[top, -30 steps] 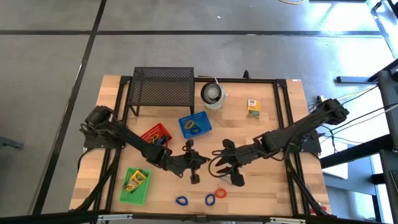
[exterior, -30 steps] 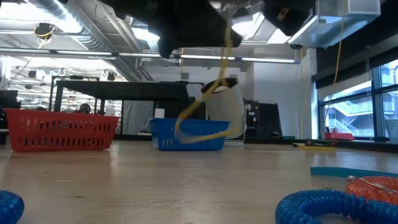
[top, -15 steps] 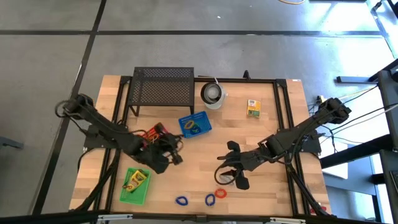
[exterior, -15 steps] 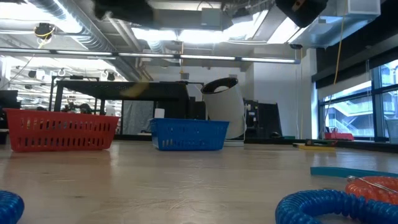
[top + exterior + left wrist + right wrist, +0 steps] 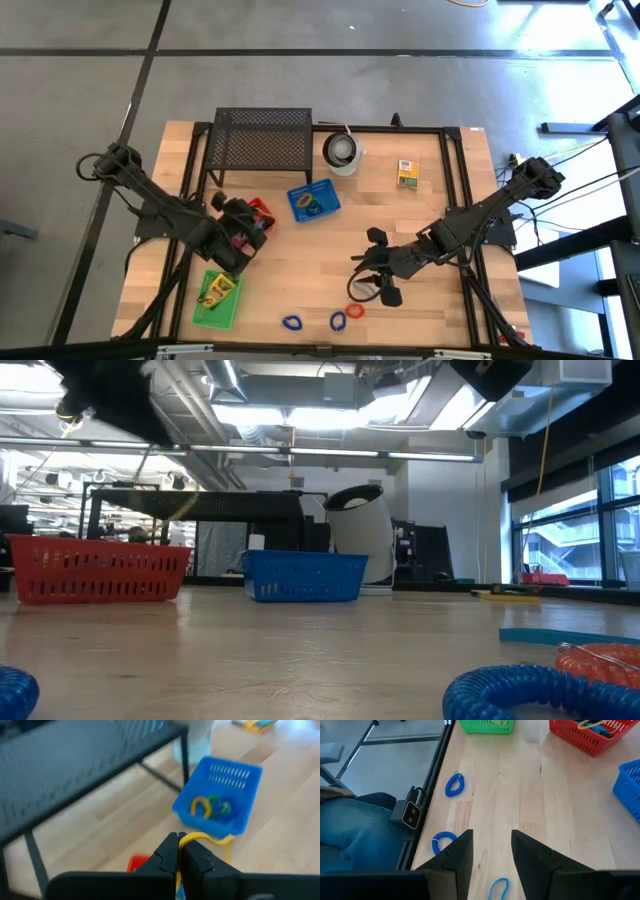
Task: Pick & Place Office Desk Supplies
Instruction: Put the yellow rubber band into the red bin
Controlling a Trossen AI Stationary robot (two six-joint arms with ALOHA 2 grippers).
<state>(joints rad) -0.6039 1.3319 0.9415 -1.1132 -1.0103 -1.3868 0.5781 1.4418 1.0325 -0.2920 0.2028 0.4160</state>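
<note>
Your left gripper has its jaws pinched on a yellow loop, hovering by the red basket toward the bench's left edge. Your right gripper, jaws spread and empty, is nearer the blue loops lying ahead along the front edge.

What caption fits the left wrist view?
Left gripper shut on a yellow loop, blue basket ahead.

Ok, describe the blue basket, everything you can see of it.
The blue basket is a small rectangular plastic tray with slotted walls and an open top, standing upright on the wooden table between the red basket and the white cup, apart from both. In the left wrist view it holds yellow, green and blue loops. Neither tool touches it.
</note>
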